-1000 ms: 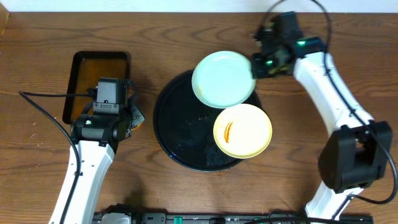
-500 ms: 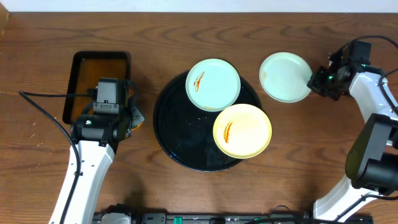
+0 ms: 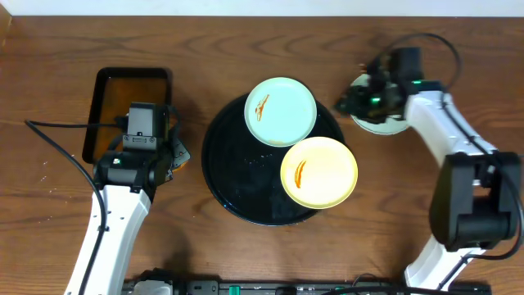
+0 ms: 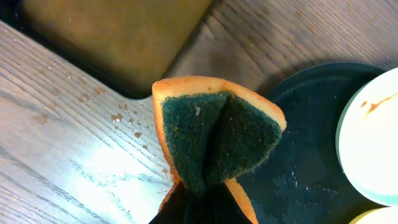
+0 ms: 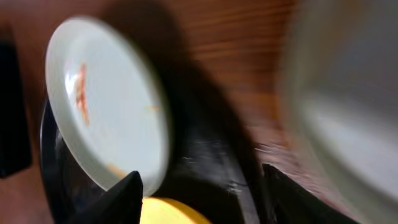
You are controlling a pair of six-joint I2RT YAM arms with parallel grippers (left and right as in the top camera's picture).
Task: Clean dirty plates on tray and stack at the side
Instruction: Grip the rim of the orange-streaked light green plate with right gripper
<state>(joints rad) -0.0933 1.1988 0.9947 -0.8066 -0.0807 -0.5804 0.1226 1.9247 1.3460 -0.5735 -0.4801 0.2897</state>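
The round black tray (image 3: 237, 164) carries two dirty plates, a mint one (image 3: 281, 111) with an orange smear at the back and a yellow one (image 3: 319, 172) with a smear in front. A third mint plate (image 3: 383, 121) lies on the table right of the tray, partly under my right arm. My right gripper (image 3: 344, 104) hovers open and empty between that plate and the tray; its view shows the smeared mint plate (image 5: 106, 106), the tray (image 5: 211, 168) and the yellow plate's rim (image 5: 168, 213). My left gripper (image 4: 205, 208) is shut on a folded orange-and-green sponge (image 4: 217, 134) left of the tray (image 4: 298, 124).
A rectangular black tray (image 3: 123, 102) with a brownish inside sits at the left, behind my left arm. Crumbs lie scattered on the wood by its corner (image 4: 118, 115). Cables trail over the table at the left and from the right arm.
My right gripper carried a mint plate off the tray to the right, set it on the table, opened and swung back left towards the tray. The left arm has stayed still.
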